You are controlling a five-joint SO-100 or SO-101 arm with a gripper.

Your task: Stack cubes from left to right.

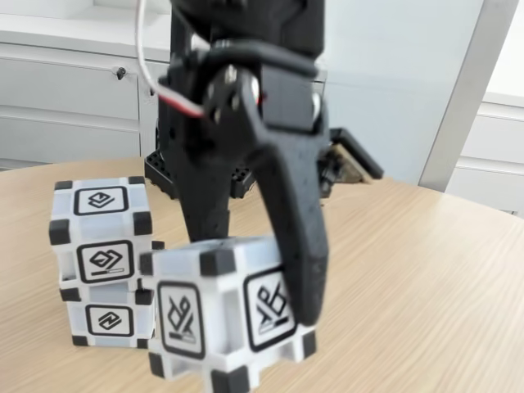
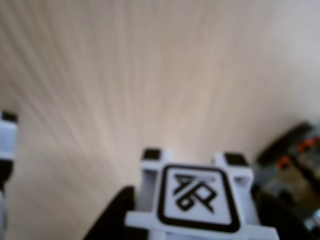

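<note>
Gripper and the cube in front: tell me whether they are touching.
Touching. In the fixed view the gripper has one black finger pressed flat against the front cube, the other hidden behind it.

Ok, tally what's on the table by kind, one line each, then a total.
Cubes stacked on the left of the fixed view: 2, upper cube on lower cube
Cubes in the gripper: 1, held cube
Total: 3 cubes, on the wooden table
</note>
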